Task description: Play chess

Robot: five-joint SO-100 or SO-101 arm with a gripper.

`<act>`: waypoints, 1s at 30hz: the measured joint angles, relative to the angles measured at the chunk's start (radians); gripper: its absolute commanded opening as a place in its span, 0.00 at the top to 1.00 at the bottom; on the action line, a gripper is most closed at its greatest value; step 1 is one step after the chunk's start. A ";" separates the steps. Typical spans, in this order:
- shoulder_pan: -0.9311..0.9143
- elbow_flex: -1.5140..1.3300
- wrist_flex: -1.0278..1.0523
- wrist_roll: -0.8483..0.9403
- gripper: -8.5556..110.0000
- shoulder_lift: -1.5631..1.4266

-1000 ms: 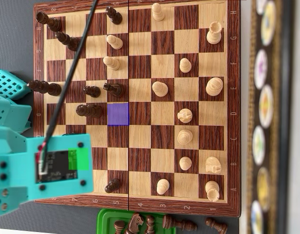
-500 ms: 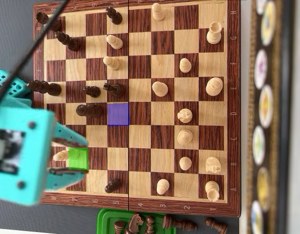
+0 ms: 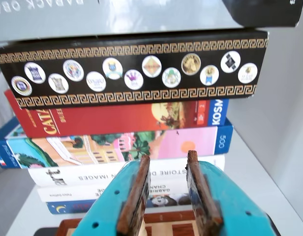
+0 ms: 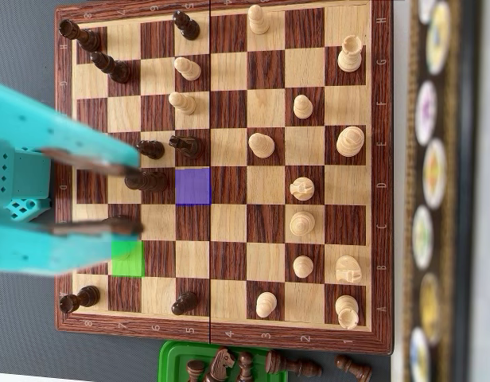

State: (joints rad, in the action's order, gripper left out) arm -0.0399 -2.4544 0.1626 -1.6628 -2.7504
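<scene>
The wooden chessboard (image 4: 380, 159) carries dark pieces on its left half and light pieces mostly on its right in the overhead view. One square is tinted purple (image 4: 192, 186) and another green (image 4: 127, 259); both are bare. My teal gripper (image 4: 140, 197) hovers over the board's left edge, open, its fingers spread wide. A dark piece (image 4: 145, 181) stands on the board below the gap. In the wrist view the gripper (image 3: 168, 157) points level at a stack of books, with nothing between its pads and a strip of board (image 3: 161, 228) below.
A green tray (image 4: 177, 354) with several captured dark pieces lies below the board in the overhead view. A stack of books and game boxes (image 3: 132, 73) rises past the board's right side (image 4: 432, 191). Grey table surrounds the board.
The gripper swung from the board's lower left corner up to its left middle and spread wider. The light piece seen beside the green square no longer shows. A dark corner piece is uncovered.
</scene>
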 measured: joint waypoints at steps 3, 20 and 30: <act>0.012 -0.086 -0.156 -0.025 0.82 -0.063; 0.011 -0.474 -0.756 -0.029 0.82 -0.489; 0.011 -0.577 -0.997 -0.029 0.82 -0.592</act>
State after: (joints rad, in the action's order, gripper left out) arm -0.0291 -3.0311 -0.8345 -1.6920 -3.3425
